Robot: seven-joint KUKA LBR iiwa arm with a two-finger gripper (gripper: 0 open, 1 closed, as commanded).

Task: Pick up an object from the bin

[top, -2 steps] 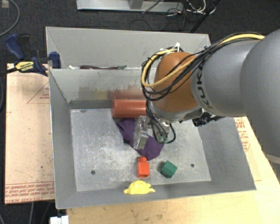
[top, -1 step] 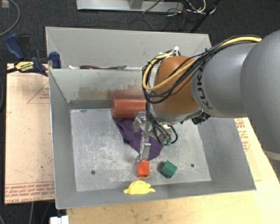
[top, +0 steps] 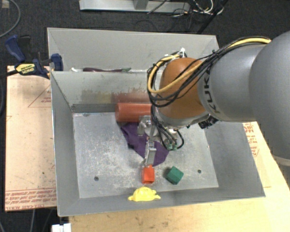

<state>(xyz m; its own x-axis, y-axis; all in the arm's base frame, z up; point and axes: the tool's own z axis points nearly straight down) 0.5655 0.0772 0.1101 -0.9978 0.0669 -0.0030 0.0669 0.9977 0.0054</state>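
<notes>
While low in the bin (top: 99,153), claw (top: 149,152) over purple cloth (top: 132,135)

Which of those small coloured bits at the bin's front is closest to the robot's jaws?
The small orange block, just ahead of the jaws. The green block lies further right; the yellow lump sits by the front wall.

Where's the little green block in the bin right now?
In the camera view, the green block lies near the front wall of the bin, just right of the small orange block, nearer the front than the end effector.
</notes>
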